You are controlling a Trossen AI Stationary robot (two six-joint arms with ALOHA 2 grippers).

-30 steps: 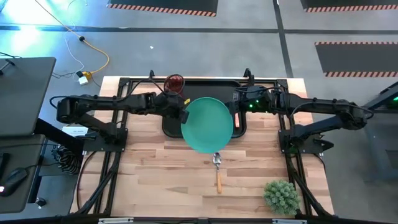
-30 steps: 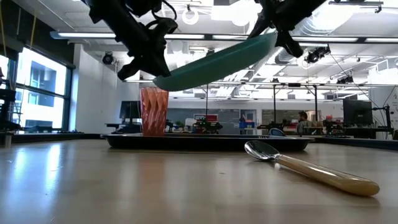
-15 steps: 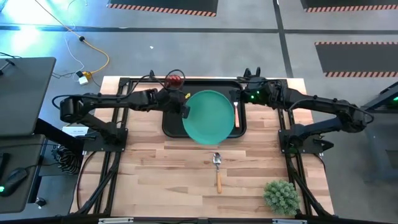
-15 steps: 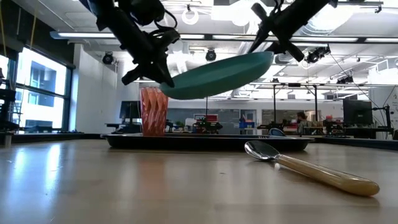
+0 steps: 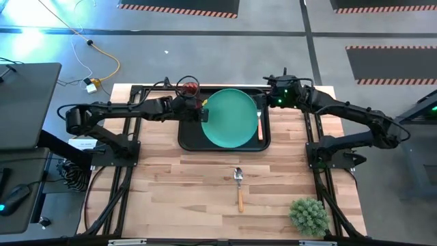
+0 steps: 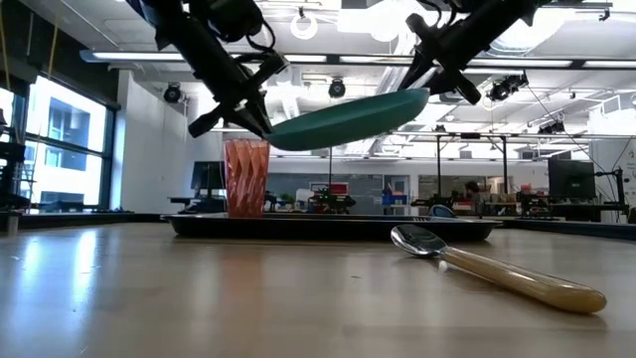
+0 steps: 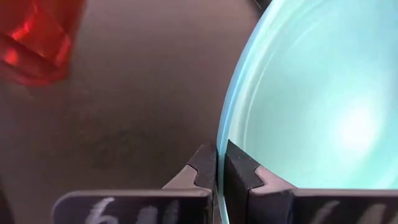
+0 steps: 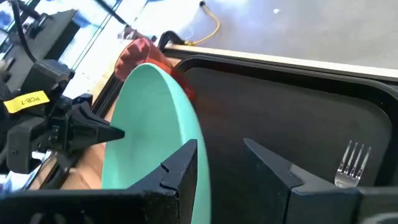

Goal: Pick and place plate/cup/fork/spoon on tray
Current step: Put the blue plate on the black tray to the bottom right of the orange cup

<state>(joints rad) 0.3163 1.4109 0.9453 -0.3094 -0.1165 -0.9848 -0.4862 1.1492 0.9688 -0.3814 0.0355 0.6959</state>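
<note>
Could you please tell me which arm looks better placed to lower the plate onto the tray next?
Probably left. The left gripper is shut on the round turquoise-green plate's rim, holding it above the black rectangular tray. The right gripper is open beside the plate's far edge, gripping nothing.

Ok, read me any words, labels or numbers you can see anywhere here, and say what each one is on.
"PCB-7": yellow tag on the left arm, seen in the right wrist view.
White marks on the left gripper's body: too blurred to read.
White label on the left arm's base: too small to read.
</note>
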